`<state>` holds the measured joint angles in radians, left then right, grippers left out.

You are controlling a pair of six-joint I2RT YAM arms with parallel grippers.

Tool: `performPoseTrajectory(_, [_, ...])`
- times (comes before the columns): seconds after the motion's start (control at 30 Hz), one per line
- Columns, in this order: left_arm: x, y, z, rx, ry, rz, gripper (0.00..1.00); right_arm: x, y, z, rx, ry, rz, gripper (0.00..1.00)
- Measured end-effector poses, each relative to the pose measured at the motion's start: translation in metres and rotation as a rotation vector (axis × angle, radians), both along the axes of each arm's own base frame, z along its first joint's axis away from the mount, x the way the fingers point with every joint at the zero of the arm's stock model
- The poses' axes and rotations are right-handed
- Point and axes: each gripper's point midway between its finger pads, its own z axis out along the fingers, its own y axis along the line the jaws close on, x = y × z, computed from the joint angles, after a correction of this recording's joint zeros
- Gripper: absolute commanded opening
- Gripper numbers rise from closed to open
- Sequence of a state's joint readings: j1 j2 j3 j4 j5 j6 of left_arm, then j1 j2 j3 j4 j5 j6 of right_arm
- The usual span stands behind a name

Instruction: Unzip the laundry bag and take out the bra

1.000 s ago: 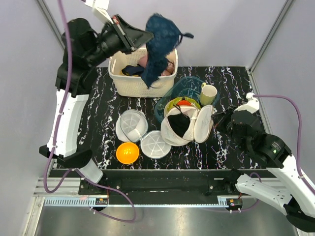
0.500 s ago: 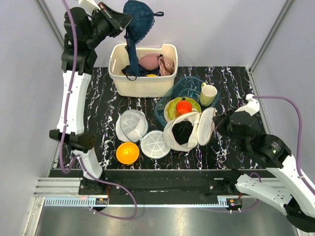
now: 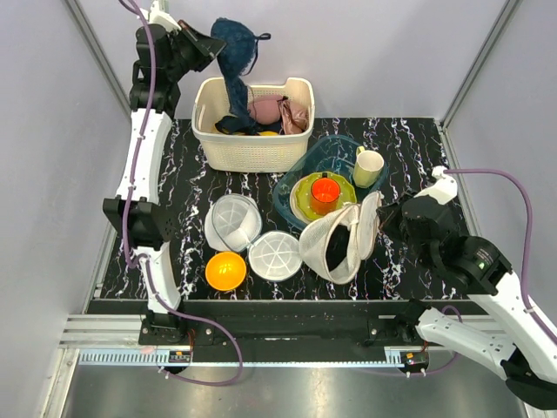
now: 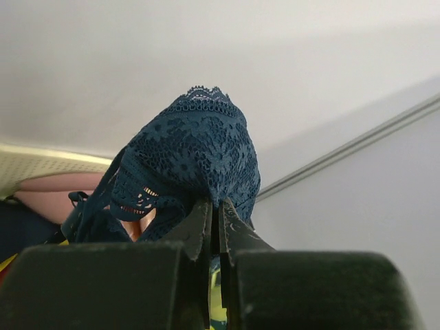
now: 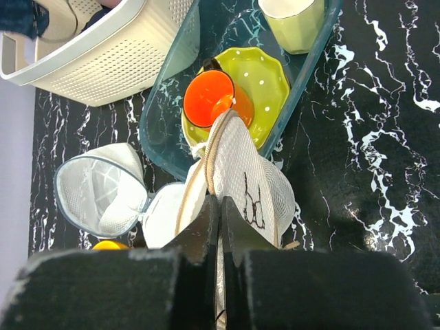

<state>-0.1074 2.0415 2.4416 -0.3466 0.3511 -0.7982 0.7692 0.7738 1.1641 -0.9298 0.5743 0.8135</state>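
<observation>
Overhead, the left gripper [image 4: 214, 206] is pinched shut on the bra [image 3: 237, 54] — it dangles above the cream basket [image 3: 252, 150]. The right gripper [image 5: 220, 205] clamps the laundry bag [image 3: 333, 244] rim — unzipped, gaping beside the teal tray [image 5: 168, 82].

The black, white-veined table [image 3: 418, 148] carries a teal tray [image 3: 341, 144]. Behind and left of the tray stands a cream perforated basket [image 3: 252, 150]. Left of the tray lie two white ribbed round mesh pieces [image 3: 233, 222], touching, with an orange bowl [image 3: 225, 270] nearer. The open laundry bag [image 3: 335, 244] tilts at the tray's near side.
</observation>
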Motion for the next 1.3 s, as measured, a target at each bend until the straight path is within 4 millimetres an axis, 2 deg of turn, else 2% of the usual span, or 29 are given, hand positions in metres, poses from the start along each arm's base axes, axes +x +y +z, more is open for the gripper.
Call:
performPoseTrajectory(0.07, [0.011,0.009,-0.021,0.005,0.034,0.023,0.03,0.002,-0.001,-0.002,-0.011,0.003,-0.009,0.0])
performPoseTrajectory(0.1, [0.015,0.014,-0.035,0.013,0.058,0.037,0.16,0.002,0.0,-0.003,-0.015,0.006,-0.01,0.0])
performPoseTrajectory(0.13, [0.019,0.017,-0.053,0.022,0.094,0.045,0.33,0.003,0.0,-0.004,-0.019,0.01,-0.01,0.0])
performPoseTrajectory(0.17, [0.022,0.019,-0.067,0.033,0.122,0.049,0.62,0.004,0.001,-0.005,-0.023,0.014,-0.01,0.0])
performPoseTrajectory(0.2, [0.024,0.02,-0.084,0.041,0.163,0.045,0.74,0.004,0.001,-0.006,-0.028,0.018,-0.01,0.0])
performPoseTrajectory(0.23, [0.025,0.019,-0.102,0.045,0.213,0.037,0.79,0.005,0.002,-0.007,-0.032,0.022,-0.01,0.0])
performPoseTrajectory(0.27, [0.025,0.018,-0.114,0.055,0.242,0.027,0.83,0.005,0.003,-0.008,-0.034,0.024,-0.009,0.0])
performPoseTrajectory(0.33, [0.023,0.016,-0.13,0.065,0.289,0.008,0.99,0.007,0.004,-0.01,-0.042,0.029,-0.007,0.0])
performPoseTrajectory(0.43, [0.015,0.011,-0.143,0.114,0.328,-0.012,0.99,0.008,0.006,-0.01,-0.041,0.03,-0.005,0.0])
performPoseTrajectory(0.5, [0.001,0.005,-0.147,0.181,0.349,-0.016,0.97,0.008,0.006,-0.009,-0.037,0.026,-0.005,0.0])
performPoseTrajectory(0.53, [-0.004,-0.002,-0.147,0.197,0.351,-0.026,0.96,0.008,0.006,-0.008,-0.033,0.023,-0.005,0.0])
performPoseTrajectory(0.6, [-0.03,-0.025,-0.144,0.26,0.352,-0.068,0.91,0.007,0.005,-0.005,-0.025,0.015,-0.004,0.0])
performPoseTrajectory(0.7, [-0.094,-0.083,-0.129,0.326,0.318,-0.213,0.84,0.007,0.005,-0.002,-0.015,0.005,0.0,0.0])
performPoseTrajectory(0.73, [-0.121,-0.11,-0.122,0.338,0.295,-0.291,0.81,0.007,0.006,-0.001,-0.013,0.004,0.002,0.0])
performPoseTrajectory(0.8, [-0.174,-0.155,-0.11,0.34,0.251,-0.454,0.8,0.007,0.008,0.002,-0.012,0.002,0.015,0.0])
performPoseTrajectory(0.87, [-0.226,-0.192,-0.104,0.326,0.219,-0.615,0.8,0.007,0.01,0.007,-0.005,-0.008,0.026,0.0])
performPoseTrajectory(0.9, [-0.25,-0.206,-0.107,0.322,0.22,-0.684,0.79,0.008,0.011,0.009,-0.006,-0.012,0.029,0.0])
performPoseTrajectory(1.0, [-0.296,-0.229,-0.126,0.322,0.261,-0.812,0.79,0.004,0.006,0.013,-0.002,-0.024,0.026,0.0])
performPoseTrajectory(1.07, [-0.312,-0.236,-0.145,0.323,0.31,-0.855,0.79,-0.003,-0.003,0.016,0.003,-0.03,0.015,0.0])
performPoseTrajectory(1.17, [-0.326,-0.242,-0.173,0.34,0.382,-0.882,0.79,-0.021,-0.026,0.023,0.024,-0.045,-0.022,0.0])
performPoseTrajectory(1.23, [-0.331,-0.246,-0.177,0.352,0.393,-0.893,0.79,-0.034,-0.043,0.029,0.043,-0.056,-0.053,0.0])
performPoseTrajectory(1.3, [-0.339,-0.252,-0.174,0.358,0.379,-0.91,0.79,-0.047,-0.061,0.036,0.069,-0.073,-0.087,0.0])
